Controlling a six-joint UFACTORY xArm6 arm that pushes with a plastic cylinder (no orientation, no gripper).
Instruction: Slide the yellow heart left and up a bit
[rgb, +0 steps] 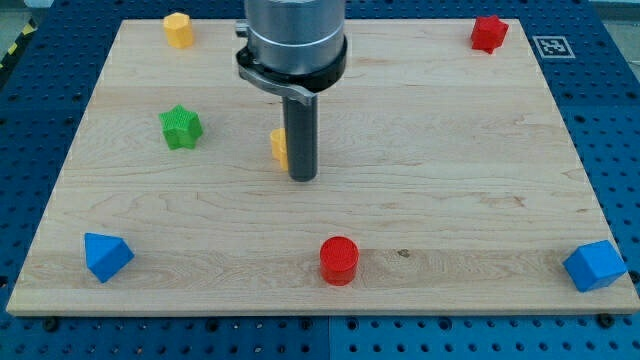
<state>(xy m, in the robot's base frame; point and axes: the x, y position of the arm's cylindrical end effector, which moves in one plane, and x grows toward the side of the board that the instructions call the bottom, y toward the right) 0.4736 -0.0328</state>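
Observation:
A yellow block (278, 147), whose shape I cannot make out, lies near the board's middle, mostly hidden behind my rod. My tip (303, 179) rests on the board just right of and slightly below this block, touching or nearly touching it. A second yellow block (178, 30), roughly hexagonal, sits at the view's top left. I cannot tell for certain which of the two is the heart.
A green star (181, 127) lies left of the rod. A blue block (106, 256) sits at bottom left, a red cylinder (339, 260) at bottom middle, a blue block (594, 266) at bottom right, a red block (489, 33) at top right. The wooden board (450, 150) ends at blue pegboard.

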